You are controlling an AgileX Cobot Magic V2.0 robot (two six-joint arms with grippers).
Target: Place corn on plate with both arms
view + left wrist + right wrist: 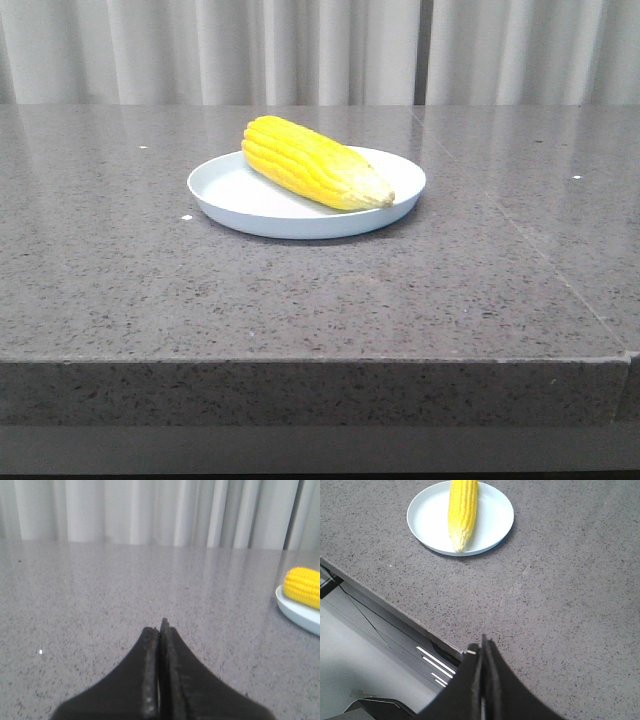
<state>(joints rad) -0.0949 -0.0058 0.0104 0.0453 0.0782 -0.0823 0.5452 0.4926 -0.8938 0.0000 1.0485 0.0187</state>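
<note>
Corn cob (pixel 313 162) lying diagonally on pale plate (pixel 240 205), tapered tip toward plate's right rim; plate on grey stone table (pixel 300 300). L gripper (pixel 161 630) & R gripper (pixel 483 647): jaws pressed together, empty, well apart from plate.

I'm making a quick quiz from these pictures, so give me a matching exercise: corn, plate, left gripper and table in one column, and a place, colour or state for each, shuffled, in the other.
Column one:
1. corn
2. plate
3. left gripper
4. table

Column two:
A. dark grey, speckled stone
B. jaws pressed together, holding nothing
C. bright yellow, lying across the plate
D. pale blue-white, round, resting on the table

Pairs: 1-C, 2-D, 3-B, 4-A
</note>
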